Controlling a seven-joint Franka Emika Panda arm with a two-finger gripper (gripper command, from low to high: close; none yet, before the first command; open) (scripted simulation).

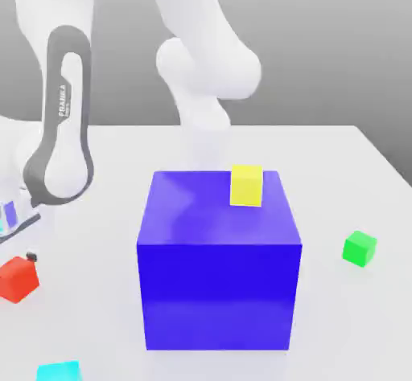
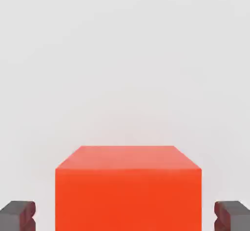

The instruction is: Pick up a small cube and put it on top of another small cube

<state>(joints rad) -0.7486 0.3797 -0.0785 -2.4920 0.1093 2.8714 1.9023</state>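
A small red cube (image 1: 18, 280) rests on the white table near the exterior view's left edge. My gripper (image 1: 22, 252) hangs right over it, partly cut off by the picture's edge. In the hand view the red cube (image 2: 128, 188) sits between my two dark fingertips (image 2: 17, 216), and a strip of white table shows on either side, so the gripper (image 2: 125, 216) stands open around it without touching. A small yellow cube (image 1: 246, 185) sits on top of the big blue block (image 1: 217, 259). A small green cube (image 1: 359, 248) lies on the table at the exterior view's right.
The big blue block fills the middle of the table (image 1: 354, 170) and stands far taller than the small cubes. A small cyan cube (image 1: 58, 371) lies at the front left edge. The arm's white links rise behind the block.
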